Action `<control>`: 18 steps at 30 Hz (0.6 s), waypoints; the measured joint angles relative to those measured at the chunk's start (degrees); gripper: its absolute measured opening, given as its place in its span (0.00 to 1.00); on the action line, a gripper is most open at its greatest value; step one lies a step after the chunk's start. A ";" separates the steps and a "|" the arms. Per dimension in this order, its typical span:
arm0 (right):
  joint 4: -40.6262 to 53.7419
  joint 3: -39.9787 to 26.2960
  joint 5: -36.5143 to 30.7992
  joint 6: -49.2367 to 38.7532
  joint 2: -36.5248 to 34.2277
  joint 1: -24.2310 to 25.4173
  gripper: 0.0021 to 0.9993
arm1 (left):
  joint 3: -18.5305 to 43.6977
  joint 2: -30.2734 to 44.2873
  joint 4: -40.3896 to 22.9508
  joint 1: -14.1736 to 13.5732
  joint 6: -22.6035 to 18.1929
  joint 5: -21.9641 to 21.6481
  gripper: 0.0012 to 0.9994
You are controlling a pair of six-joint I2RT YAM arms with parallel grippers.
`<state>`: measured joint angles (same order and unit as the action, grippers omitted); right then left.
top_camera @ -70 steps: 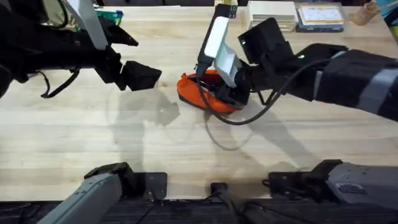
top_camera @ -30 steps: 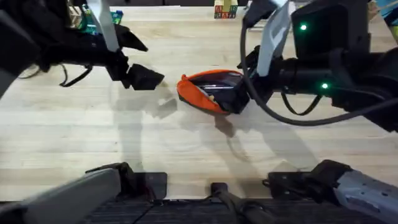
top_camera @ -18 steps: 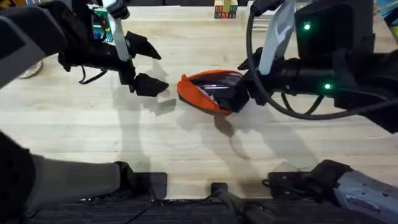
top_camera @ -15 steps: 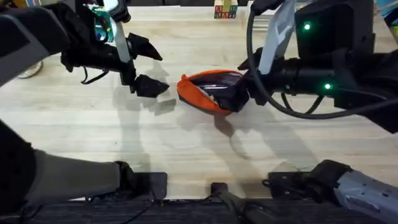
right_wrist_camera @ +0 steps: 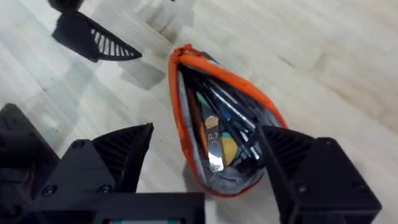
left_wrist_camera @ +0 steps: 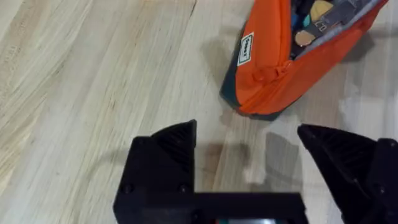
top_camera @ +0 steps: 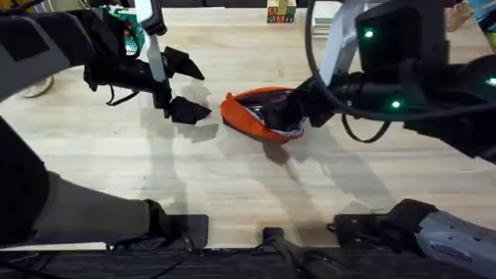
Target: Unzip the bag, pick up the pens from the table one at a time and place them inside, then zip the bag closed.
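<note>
The orange bag (top_camera: pixel 252 116) lies in the middle of the table (top_camera: pixel 232 178), its zipper open. Inside it, dark slim pens (right_wrist_camera: pixel 231 111) lie among other small items. My left gripper (top_camera: pixel 186 87) hovers just left of the bag, open and empty. In the left wrist view the left gripper (left_wrist_camera: pixel 249 155) faces the bag's end (left_wrist_camera: pixel 273 81) across a short gap. My right gripper (top_camera: pixel 297 111) hangs over the bag's right end, and in the right wrist view the right gripper (right_wrist_camera: pixel 205 158) stands open above the gaping bag (right_wrist_camera: pixel 186 106), holding nothing.
Coloured blocks (top_camera: pixel 280 11) stand at the table's back edge. A green and blue item (top_camera: pixel 128 19) sits at the back left behind the left arm. Bare wood (top_camera: pixel 232 194) stretches in front of the bag.
The right arm has risen from low over the bag toward the camera, its gripper still over the bag's right end. The left gripper has edged right, closer to the bag.
</note>
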<state>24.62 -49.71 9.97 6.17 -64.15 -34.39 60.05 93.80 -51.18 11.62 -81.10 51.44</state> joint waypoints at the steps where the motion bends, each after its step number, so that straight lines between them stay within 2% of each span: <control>1: 0.34 -0.18 -0.01 0.43 -0.66 -0.20 1.00 | 0.00 0.00 0.00 0.00 0.00 0.00 0.99; 10: 1.20 -7.66 0.20 1.53 -5.64 -3.19 1.00 | 0.00 0.00 0.00 0.00 0.00 0.00 0.99; 14: 5.34 -15.30 0.18 -0.20 -12.25 -6.02 1.00 | 0.00 0.00 0.00 0.00 -0.01 0.00 0.99; 18: 7.15 -18.70 0.17 -1.81 -15.79 -6.85 1.00 | 0.00 0.00 0.00 0.00 -0.01 0.00 0.99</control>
<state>31.78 -68.41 10.14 4.37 -79.95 -41.24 60.05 93.80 -51.18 11.62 -81.11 51.44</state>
